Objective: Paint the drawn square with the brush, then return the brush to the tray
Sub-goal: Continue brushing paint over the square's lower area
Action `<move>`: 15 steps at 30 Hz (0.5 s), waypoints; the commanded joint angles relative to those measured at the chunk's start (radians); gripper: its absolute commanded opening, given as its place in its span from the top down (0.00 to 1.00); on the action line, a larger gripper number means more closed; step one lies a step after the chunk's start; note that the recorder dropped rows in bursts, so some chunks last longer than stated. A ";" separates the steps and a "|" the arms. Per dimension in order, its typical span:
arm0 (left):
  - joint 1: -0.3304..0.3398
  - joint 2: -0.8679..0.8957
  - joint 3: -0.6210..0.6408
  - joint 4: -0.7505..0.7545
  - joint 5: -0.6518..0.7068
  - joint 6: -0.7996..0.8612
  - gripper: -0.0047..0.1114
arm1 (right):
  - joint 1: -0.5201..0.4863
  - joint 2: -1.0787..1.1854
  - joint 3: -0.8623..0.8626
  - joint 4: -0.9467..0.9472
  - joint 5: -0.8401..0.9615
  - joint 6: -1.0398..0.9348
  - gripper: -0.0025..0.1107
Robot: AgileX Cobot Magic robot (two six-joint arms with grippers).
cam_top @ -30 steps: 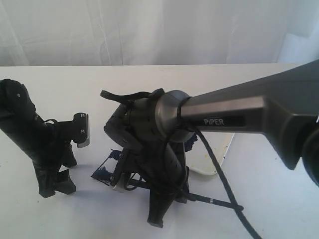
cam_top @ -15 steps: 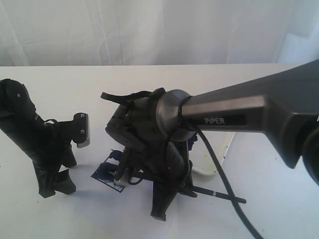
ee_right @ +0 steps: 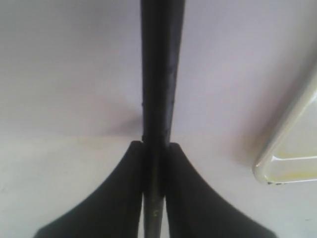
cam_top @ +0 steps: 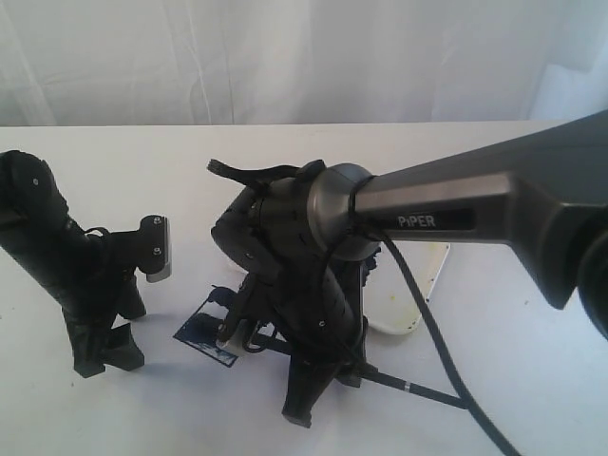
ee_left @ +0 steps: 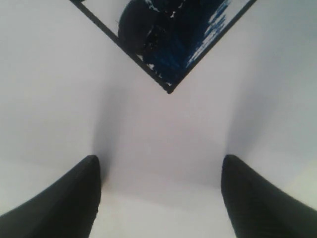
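Right claw (ee_right: 156,144): closed tight on the brush (ee_right: 157,74), with the thin black shaft pinched between both dark fingers (ee_right: 114,198)
Brush: held low and nearly flat over the white sheet (cam_top: 114,180); from across the room its rear end with the silver band pokes out to the right of the wrist, and its tip end runs in under the arm, where I cannot see it
Drawn square (cam_top: 204,334): lying on the sheet between the two arms, turned like a diamond and smeared dark blue inside its thin black outline, with its right side tucked under the right wrist
Tray (cam_top: 418,304): to the right of the wrist, with a broad part of its pale floor and rounded near end showing below the forearm; the right wrist view catches one rounded, yellow-stained corner, near the brush but apart from it
Left claw (ee_left: 158,168): spread wide with nothing between its fingers, over bare sheet near one corner of the square
In the way: the big grey forearm marked PiPER (cam_top: 456,204) and its black cable (cam_top: 427,323) cross the middle and hide most of the tray and the brush's working end
Around: a white curtain (cam_top: 285,57) hangs behind the table
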 commanded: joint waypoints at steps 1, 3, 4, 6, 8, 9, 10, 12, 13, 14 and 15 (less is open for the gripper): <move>-0.006 0.012 0.009 0.021 0.030 -0.007 0.35 | -0.004 -0.003 -0.003 -0.005 0.005 -0.031 0.98; -0.006 0.012 0.009 0.021 0.030 -0.007 0.35 | -0.015 -0.003 -0.003 -0.023 0.005 -0.016 0.98; -0.006 0.012 0.009 0.021 0.030 -0.007 0.35 | -0.024 -0.002 -0.003 -0.025 0.005 -0.005 0.98; -0.006 0.012 0.009 0.021 0.030 -0.007 0.35 | -0.038 -0.002 -0.003 -0.027 0.005 0.006 0.98; -0.006 0.012 0.009 0.021 0.032 -0.007 0.35 | -0.043 -0.002 -0.003 -0.040 0.005 0.012 0.98; -0.006 0.012 0.009 0.021 0.032 -0.007 0.35 | -0.043 -0.002 -0.003 -0.048 0.005 0.014 0.98; -0.006 0.012 0.009 0.021 0.032 -0.007 0.35 | -0.043 -0.002 -0.003 -0.051 0.005 0.014 0.98; -0.006 0.012 0.009 0.021 0.032 -0.007 0.35 | -0.043 -0.002 -0.003 -0.046 0.005 0.019 0.98; -0.006 0.012 0.009 0.021 0.032 -0.007 0.35 | -0.043 -0.002 -0.003 -0.041 0.005 0.019 0.98; -0.006 0.012 0.009 0.021 0.032 -0.007 0.35 | -0.043 -0.002 -0.003 -0.025 0.005 0.019 0.98; -0.006 0.012 0.009 0.021 0.032 -0.007 0.35 | -0.041 -0.002 -0.003 -0.006 0.005 0.011 0.98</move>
